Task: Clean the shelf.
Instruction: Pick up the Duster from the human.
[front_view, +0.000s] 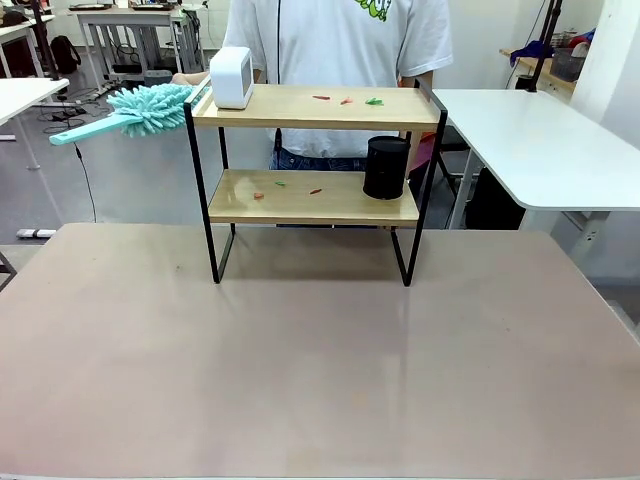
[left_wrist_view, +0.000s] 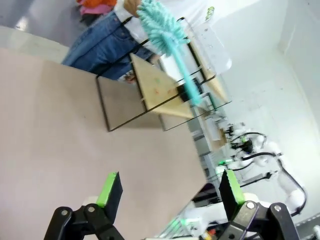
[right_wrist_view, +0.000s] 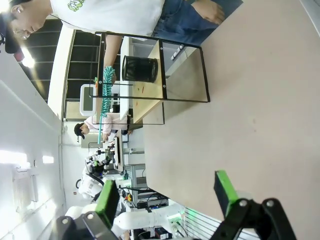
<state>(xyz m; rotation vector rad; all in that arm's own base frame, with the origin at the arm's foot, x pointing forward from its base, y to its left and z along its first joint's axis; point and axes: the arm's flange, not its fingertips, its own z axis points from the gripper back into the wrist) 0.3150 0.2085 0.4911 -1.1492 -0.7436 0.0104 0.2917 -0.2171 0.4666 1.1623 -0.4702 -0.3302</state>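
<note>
The shelf (front_view: 312, 196) stands at the far middle of the tan table, two wooden boards in a black frame. Small red, orange and green scraps (front_view: 345, 100) lie on its top board and more on the lower board. A white box (front_view: 231, 77) sits at the top board's left end; a black mesh cup (front_view: 386, 167) stands on the lower board at the right. A person's hand holds a teal fluffy duster (front_view: 150, 108) out past the shelf's left end. My left gripper (left_wrist_view: 167, 192) and right gripper (right_wrist_view: 169, 192) are open and empty, well back from the shelf (left_wrist_view: 150, 92) (right_wrist_view: 160, 75).
The person (front_view: 340, 40) stands right behind the shelf. A white table (front_view: 540, 145) is at the far right and another at the far left. Bare tan tabletop (front_view: 320, 360) stretches between me and the shelf.
</note>
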